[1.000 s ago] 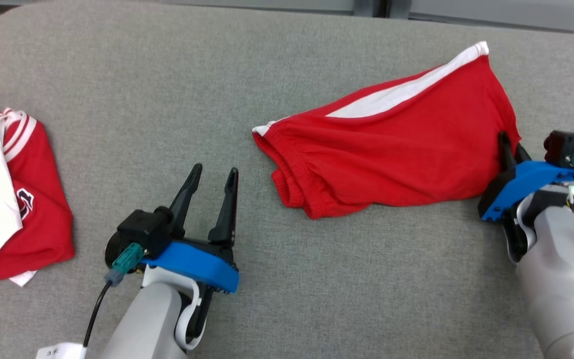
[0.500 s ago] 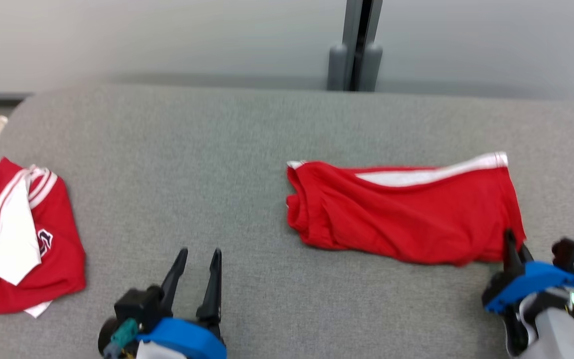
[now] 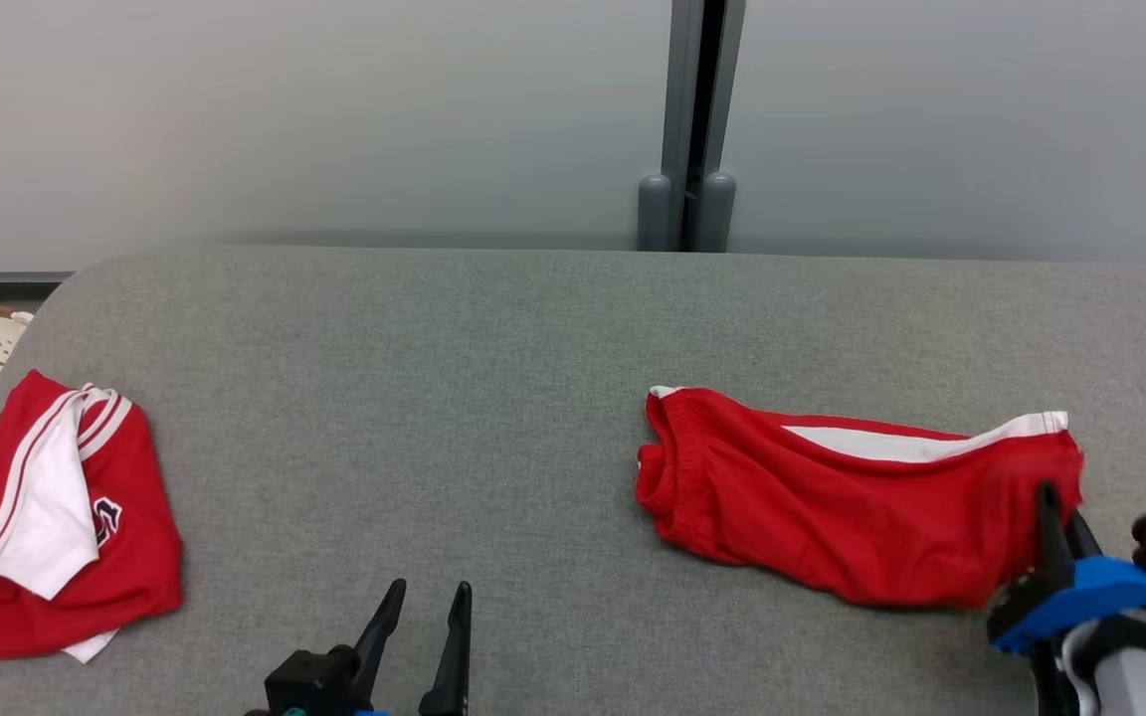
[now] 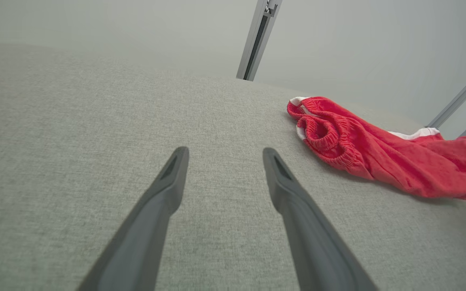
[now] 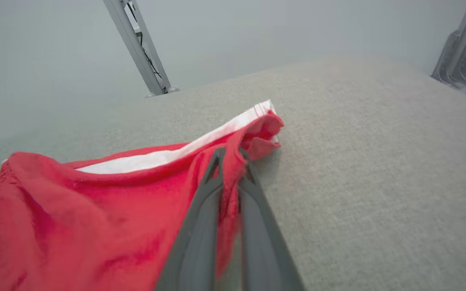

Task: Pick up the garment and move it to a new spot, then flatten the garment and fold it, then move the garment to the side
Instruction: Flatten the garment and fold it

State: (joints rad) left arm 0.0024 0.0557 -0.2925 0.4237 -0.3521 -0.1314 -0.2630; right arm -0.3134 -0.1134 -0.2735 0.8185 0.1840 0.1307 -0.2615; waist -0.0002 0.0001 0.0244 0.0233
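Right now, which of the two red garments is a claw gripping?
The red shorts with the white side stripe, on the robot's right: the right claw is shut on their edge. The red-and-white jersey at the far left lies untouched.

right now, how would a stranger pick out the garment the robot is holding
On the grey fabric-covered table, look at the right half. The red shorts with a white side stripe lie there, right end pinched in shut jaws. Unlike the red-and-white jersey at the left, they have an elastic waistband and no logo.
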